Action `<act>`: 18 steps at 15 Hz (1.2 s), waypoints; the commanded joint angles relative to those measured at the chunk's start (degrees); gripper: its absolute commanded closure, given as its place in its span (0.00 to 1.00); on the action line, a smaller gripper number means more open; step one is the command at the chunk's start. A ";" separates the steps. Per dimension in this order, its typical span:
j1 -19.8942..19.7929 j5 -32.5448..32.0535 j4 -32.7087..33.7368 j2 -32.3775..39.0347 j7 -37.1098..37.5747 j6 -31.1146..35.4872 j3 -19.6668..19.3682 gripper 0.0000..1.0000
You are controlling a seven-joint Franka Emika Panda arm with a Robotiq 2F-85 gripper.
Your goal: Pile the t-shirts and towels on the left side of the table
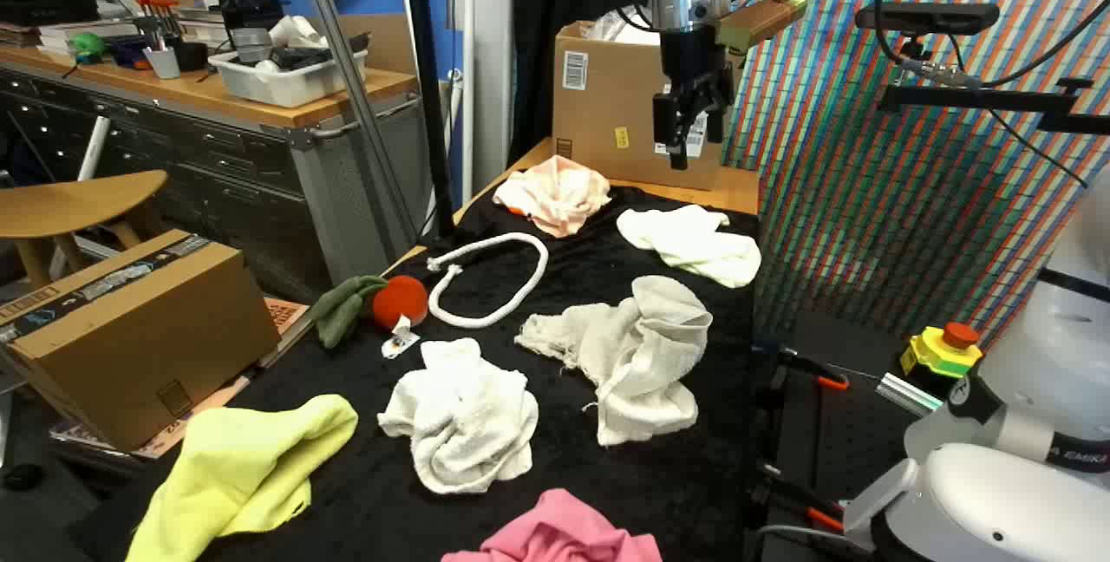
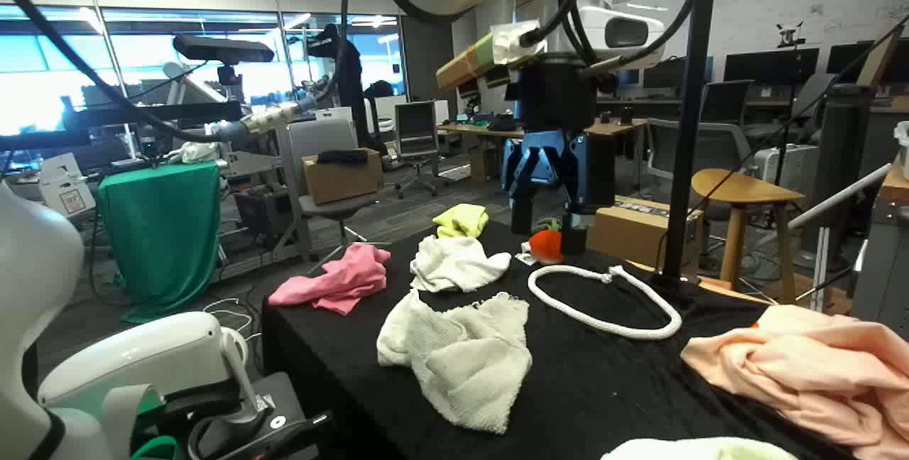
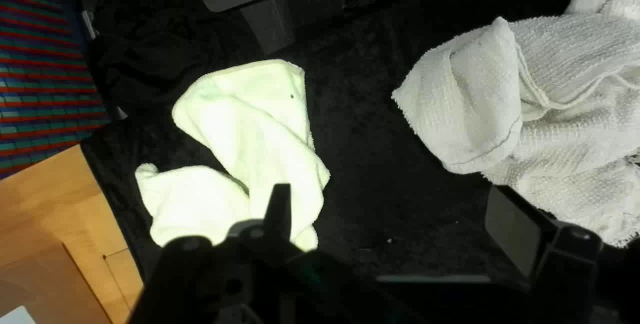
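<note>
On the black table (image 1: 676, 493), cloths (image 1: 650, 345) lay all about, and the gripper (image 2: 548, 224) hung above, its fingers (image 3: 513, 232) spread.

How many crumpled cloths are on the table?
6. In an exterior view: yellow cloth front left; pink cloth front; white cloth, greyish cloth central; cream cloth back right; peach cloth back left. Others may hide; green object uncertain.

"In an exterior view, where's the rope (image 1: 468, 322)?"
"Near the frame's centre, on the table (image 1: 741, 189), a round object (image 1: 401, 300) just left."
"And the cloths?"
"Rearmost cloth (image 1: 555, 195) above the rope, rightmost cloth (image 1: 689, 243) to its right, first towel (image 1: 464, 419) below, second towel (image 1: 646, 345) right of that, leftmost cloth (image 1: 238, 467) at lower left, nearest cloth (image 1: 555, 536) along the bottom edge."
"Behind them?"
"A carton (image 1: 607, 107), upper centre."
</note>
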 commanded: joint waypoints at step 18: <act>0.04 1.00 25.41 23.97 -1.63 4.94 -4.30 0.00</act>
